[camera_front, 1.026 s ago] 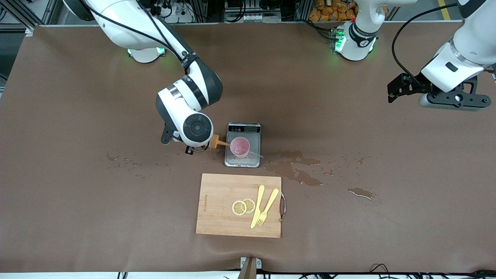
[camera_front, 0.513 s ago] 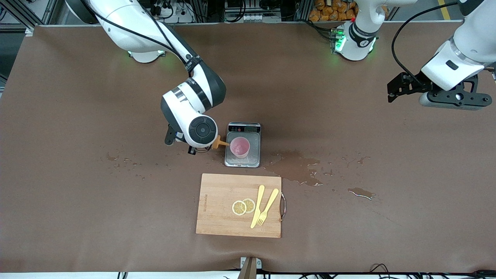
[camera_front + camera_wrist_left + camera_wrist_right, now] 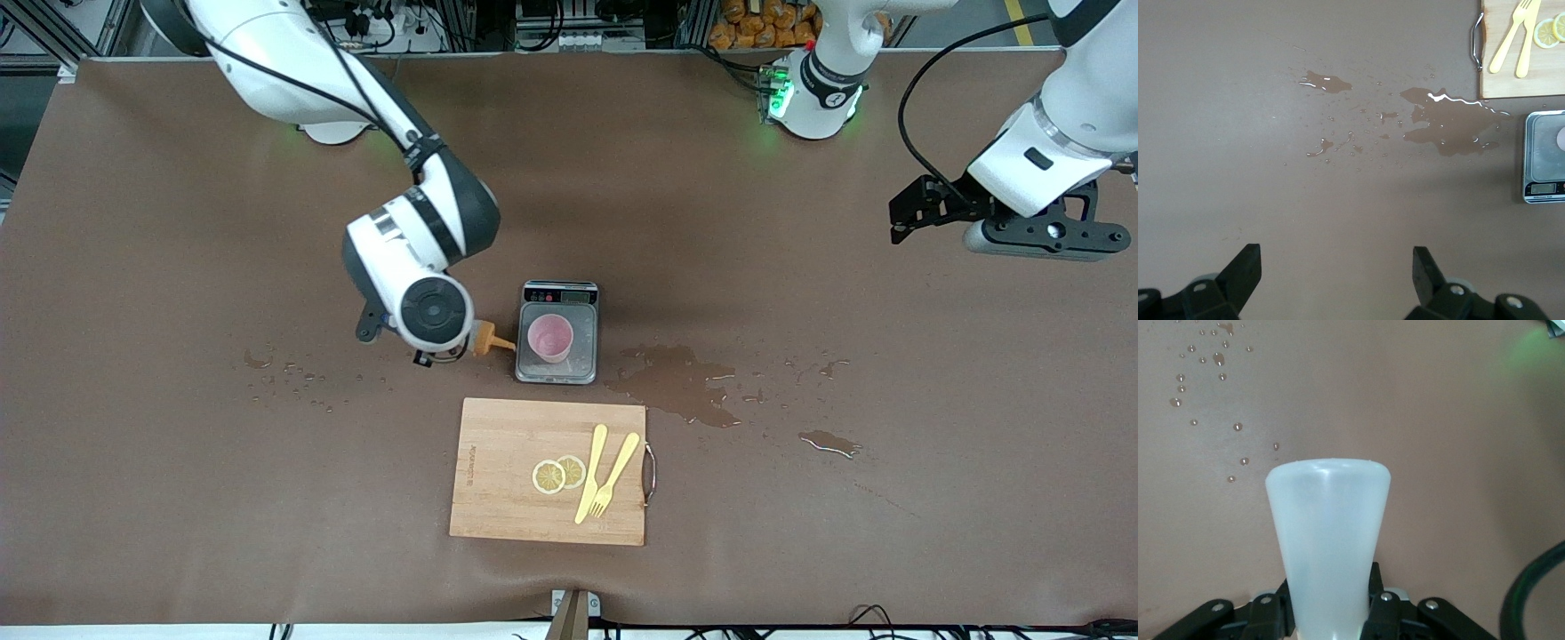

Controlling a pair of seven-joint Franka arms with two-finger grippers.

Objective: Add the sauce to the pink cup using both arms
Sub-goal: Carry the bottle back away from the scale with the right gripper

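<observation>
The pink cup [image 3: 549,338] stands on the grey kitchen scale [image 3: 583,357] at mid table. My right gripper [image 3: 437,352], mostly hidden under its wrist, is shut on the sauce bottle. The bottle lies sideways, with its orange nozzle [image 3: 492,341] pointing at the cup and its tip just short of the scale's edge. In the right wrist view the whitish bottle body [image 3: 1328,520] sits between the fingers of the right gripper [image 3: 1331,590]. My left gripper [image 3: 900,219] waits open and empty above the left arm's end of the table; it also shows in the left wrist view [image 3: 1336,260].
A wet puddle [image 3: 677,380] spreads beside the scale toward the left arm's end, with smaller splashes [image 3: 829,442] around. A wooden cutting board [image 3: 498,440] with lemon slices [image 3: 551,476] and a yellow fork and knife [image 3: 613,476] lies nearer the camera than the scale. Droplets [image 3: 293,373] lie toward the right arm's end.
The right arm has drawn the bottle back from over the cup toward its own end of the table. The thin stream seen earlier is gone. The left gripper has barely shifted.
</observation>
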